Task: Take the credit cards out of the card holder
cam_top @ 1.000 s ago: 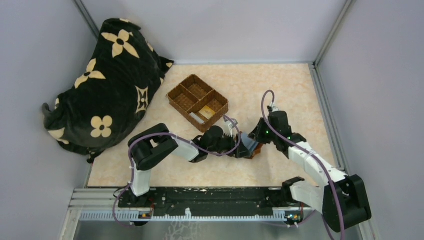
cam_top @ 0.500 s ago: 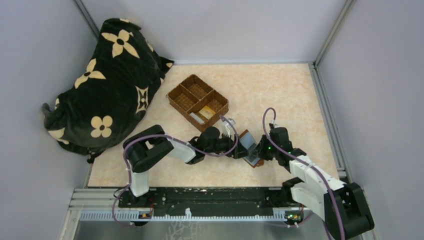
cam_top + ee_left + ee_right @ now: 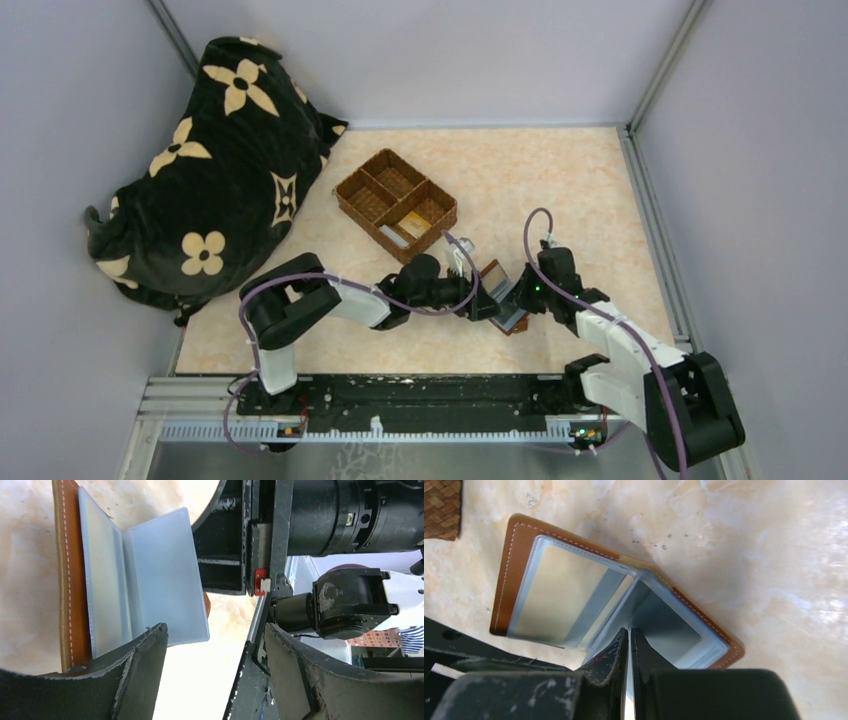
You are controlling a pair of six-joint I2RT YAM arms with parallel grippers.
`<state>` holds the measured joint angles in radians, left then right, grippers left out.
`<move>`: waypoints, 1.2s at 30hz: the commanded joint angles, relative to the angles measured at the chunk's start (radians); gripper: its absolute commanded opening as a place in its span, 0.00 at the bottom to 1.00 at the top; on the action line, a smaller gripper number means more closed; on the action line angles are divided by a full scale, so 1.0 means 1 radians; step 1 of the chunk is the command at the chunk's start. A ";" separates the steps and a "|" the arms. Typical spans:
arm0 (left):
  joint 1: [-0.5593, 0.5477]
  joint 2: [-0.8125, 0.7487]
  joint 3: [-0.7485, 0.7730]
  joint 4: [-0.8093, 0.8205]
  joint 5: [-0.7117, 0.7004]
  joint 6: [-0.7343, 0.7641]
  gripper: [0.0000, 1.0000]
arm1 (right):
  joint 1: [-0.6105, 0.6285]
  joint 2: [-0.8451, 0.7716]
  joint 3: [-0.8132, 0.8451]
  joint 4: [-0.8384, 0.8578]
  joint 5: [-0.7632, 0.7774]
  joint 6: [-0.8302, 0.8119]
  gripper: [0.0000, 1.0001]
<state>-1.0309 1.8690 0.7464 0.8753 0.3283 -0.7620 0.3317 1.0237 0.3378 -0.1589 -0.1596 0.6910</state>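
Here the card holder (image 3: 564,592) lies open on the table (image 3: 580,190), midway between the arms; the right gripper (image 3: 629,632) is shut and empty behind its raised grey-blue leaf (image 3: 160,575), whose free edge reaches toward the left gripper (image 3: 215,630), jaws spread and empty.

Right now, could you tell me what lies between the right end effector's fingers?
Nothing; the right end effector is shut and empty, with a grey-blue leaf of the card holder beyond its fingers; both wrist views show it.
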 commanded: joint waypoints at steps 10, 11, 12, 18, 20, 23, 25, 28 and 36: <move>-0.023 0.040 0.017 0.049 0.041 -0.003 0.77 | 0.002 -0.281 0.195 -0.291 0.255 -0.050 0.08; -0.023 0.045 0.019 0.051 0.042 -0.003 0.77 | 0.002 -0.283 0.195 -0.282 0.240 -0.050 0.09; -0.023 0.051 0.023 0.050 0.045 -0.005 0.77 | 0.002 -0.277 0.191 -0.269 0.221 -0.047 0.09; -0.023 0.071 0.017 0.070 0.049 -0.021 0.77 | 0.002 -0.177 0.114 -0.124 0.095 -0.013 0.09; -0.022 0.060 0.007 0.074 0.041 -0.020 0.77 | 0.002 -0.139 0.079 -0.082 0.065 0.002 0.09; -0.019 0.023 -0.005 0.056 0.017 -0.005 0.78 | 0.004 -0.108 0.014 -0.029 0.025 0.030 0.09; -0.008 -0.011 -0.005 0.022 -0.001 0.008 0.78 | 0.006 -0.115 -0.027 -0.011 0.013 0.052 0.09; 0.025 -0.046 0.004 -0.031 -0.018 0.022 0.78 | 0.052 -0.158 -0.059 -0.024 0.030 0.068 0.12; 0.097 -0.024 0.103 -0.130 0.007 0.073 0.78 | 0.205 -0.249 -0.029 -0.134 0.121 0.129 0.15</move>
<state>-0.9565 1.8416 0.7879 0.7918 0.3294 -0.7307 0.4938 0.8223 0.2890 -0.2668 -0.0769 0.7704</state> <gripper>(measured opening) 0.778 0.140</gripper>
